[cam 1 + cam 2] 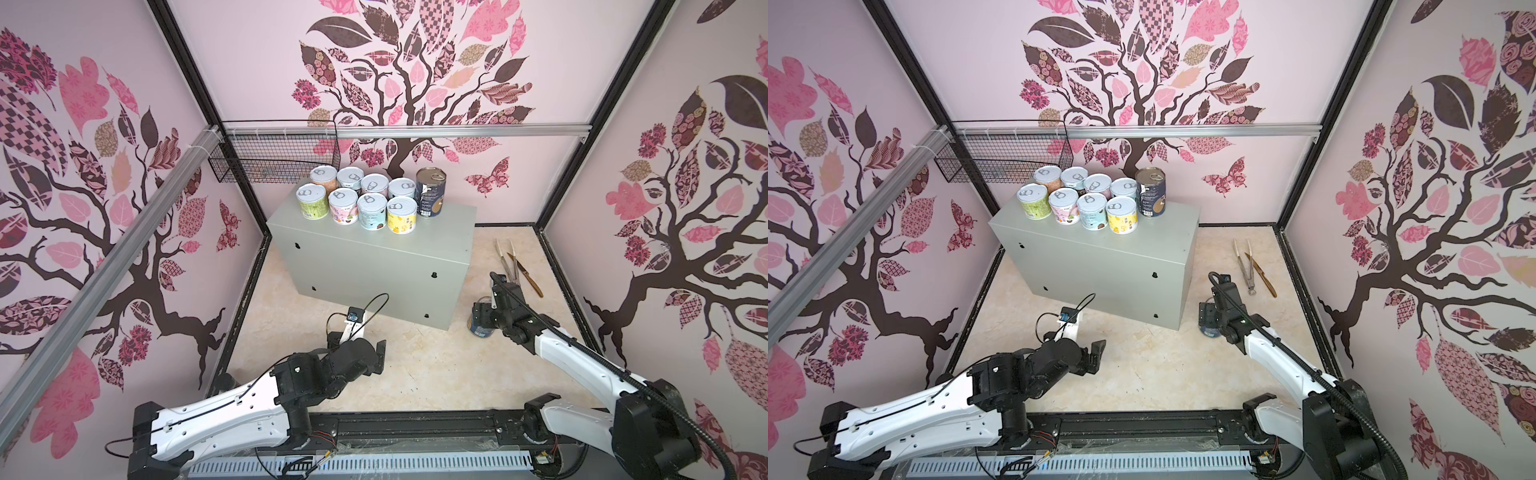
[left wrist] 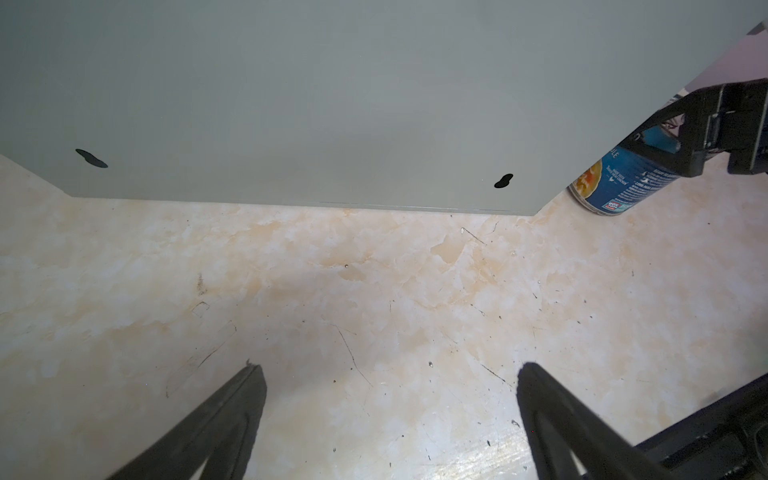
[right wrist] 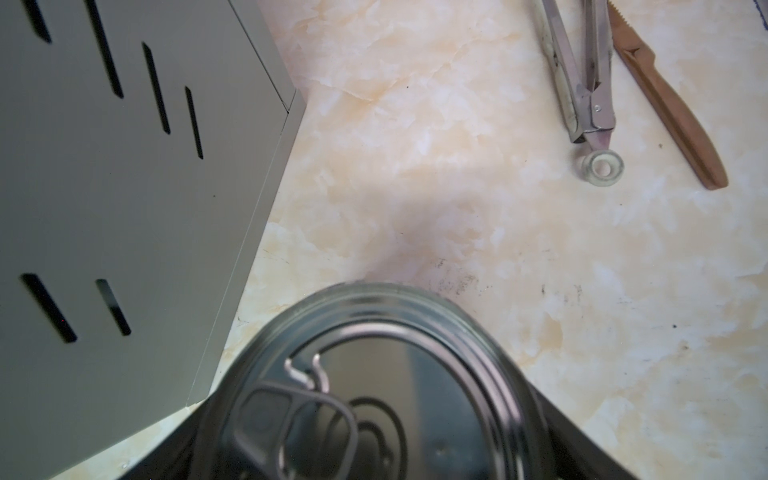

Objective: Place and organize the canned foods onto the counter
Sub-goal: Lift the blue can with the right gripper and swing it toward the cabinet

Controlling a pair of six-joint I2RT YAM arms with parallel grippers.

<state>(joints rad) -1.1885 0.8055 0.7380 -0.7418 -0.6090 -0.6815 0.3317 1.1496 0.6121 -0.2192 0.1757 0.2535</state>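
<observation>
Several short pastel cans (image 1: 357, 199) stand in two rows on top of the grey counter (image 1: 374, 257), with a taller dark-labelled can (image 1: 430, 191) at their right end. A blue-labelled can (image 1: 478, 328) stands on the floor just right of the counter's near corner. My right gripper (image 1: 482, 318) comes down over it with a finger pressed on each side; its pull-tab lid (image 3: 374, 374) shows at the bottom of the right wrist view. My left gripper (image 1: 357, 345) hovers open over bare floor in front of the counter, holding nothing; the blue-labelled can (image 2: 615, 183) shows in its wrist view.
Metal tongs (image 1: 509, 259) and a brown-handled knife (image 1: 528, 278) lie on the floor behind the right gripper. A black wire basket (image 1: 274, 158) hangs on the back rail above the counter's left end. Patterned walls close in three sides.
</observation>
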